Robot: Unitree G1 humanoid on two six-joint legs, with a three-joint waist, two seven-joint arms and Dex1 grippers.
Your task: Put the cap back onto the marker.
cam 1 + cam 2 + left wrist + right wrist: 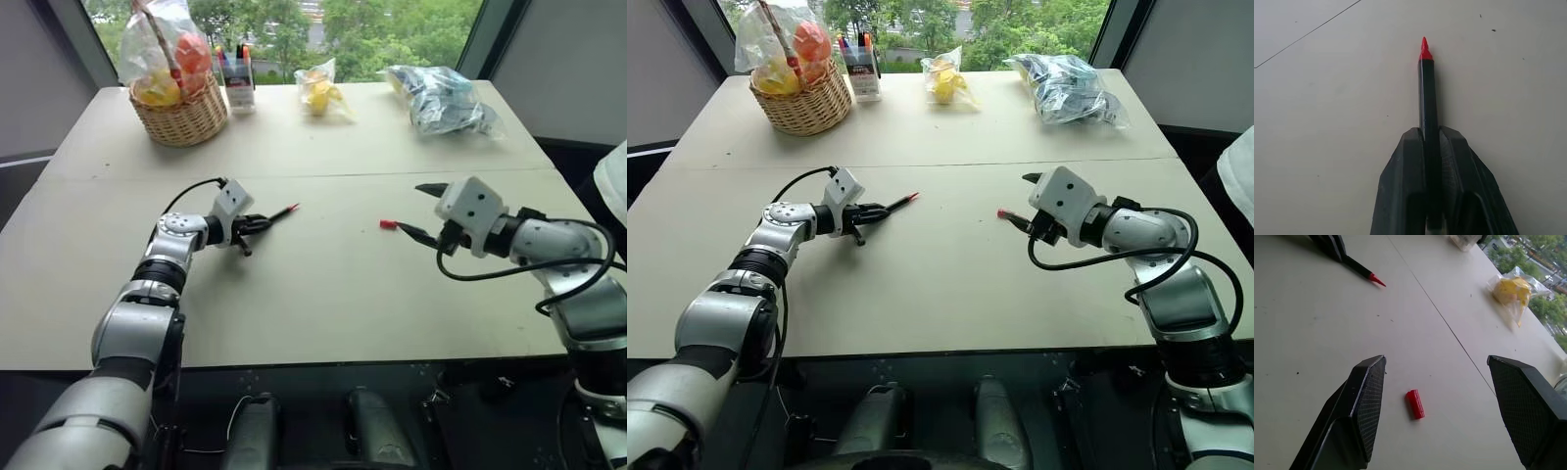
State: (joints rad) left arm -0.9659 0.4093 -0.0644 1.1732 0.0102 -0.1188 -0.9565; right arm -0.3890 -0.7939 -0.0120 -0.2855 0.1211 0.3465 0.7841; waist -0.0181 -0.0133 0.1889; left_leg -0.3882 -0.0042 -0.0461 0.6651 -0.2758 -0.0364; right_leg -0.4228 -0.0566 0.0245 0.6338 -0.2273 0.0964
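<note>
The marker [282,212] is a slim black stick with a bare red tip, lying low over the table left of centre. My left gripper [1430,131] is shut on its barrel, and the tip [1424,49] sticks out well past the fingers. The cap [389,224], a tiny red cylinder, lies on its side on the table to the right of centre. My right gripper [416,209] hovers just to the right of the cap and is open. In the right wrist view the cap [1415,404] lies on the table between the two wide-apart fingers [1369,396], touching neither.
At the far edge stand a wicker basket [181,117] with bagged fruit, a holder of coloured markers [238,83], a bag of yellow items [320,90] and a crumpled plastic bag [443,98]. A seam crosses the table. A person's white sleeve [615,181] shows at the right.
</note>
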